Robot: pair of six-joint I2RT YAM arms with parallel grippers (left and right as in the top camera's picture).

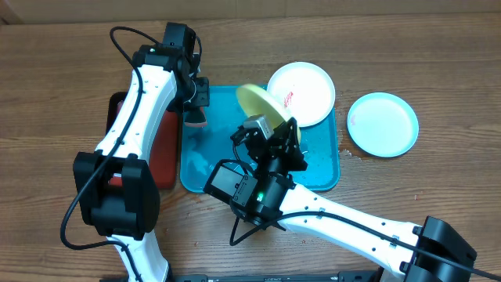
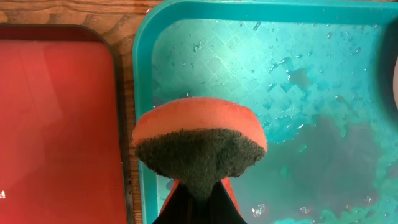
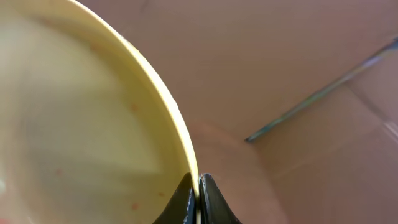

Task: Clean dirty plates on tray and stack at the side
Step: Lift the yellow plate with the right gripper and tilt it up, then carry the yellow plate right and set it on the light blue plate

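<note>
Yellow plate [image 1: 257, 102] held tilted on edge above tray [image 1: 200, 168], rim pinched in right gripper [image 3: 199, 186]. Left gripper [image 2: 198, 202] clamps sponge [image 2: 199, 134] over tray's left edge; plate lies rightward of it, face seemingly turned toward sponge.

Three plates [image 1: 305, 86]; one turquoise tray [image 1: 321, 168]; one red tray [image 2: 56, 124]; one sponge [image 2: 199, 124].

A red rectangular plastic tray [image 2: 56, 124], black-rimmed, lies on a brown wooden table [image 1: 47, 78]. An orange foam sponge [image 2: 199, 124] with a dark scouring face hangs just right of it.
</note>
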